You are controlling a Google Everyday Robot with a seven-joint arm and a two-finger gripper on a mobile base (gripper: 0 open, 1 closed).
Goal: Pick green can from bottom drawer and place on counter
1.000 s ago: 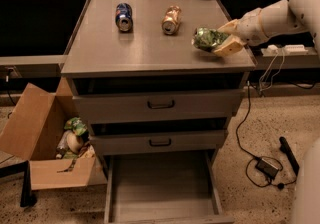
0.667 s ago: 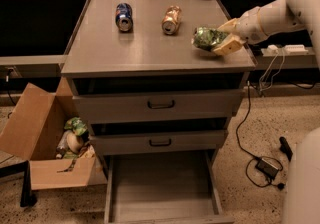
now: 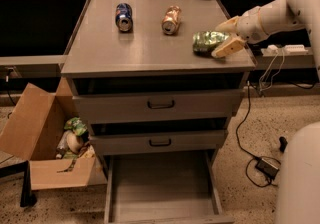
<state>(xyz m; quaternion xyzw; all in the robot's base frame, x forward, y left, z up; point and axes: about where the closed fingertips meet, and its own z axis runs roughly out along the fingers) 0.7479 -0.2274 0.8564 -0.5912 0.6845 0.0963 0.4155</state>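
With the hand open beside it, the dented green can lies sideways on the counter.

On counter: green can at right front, gripper at its right end, second can and third can behind to its left; bottom drawer open below.

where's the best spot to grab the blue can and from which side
Take the blue can across the middle of its body, from above: it lies on its side on the counter, one end toward the front, long sides clear. The gripper is at the green can near the counter's right edge.
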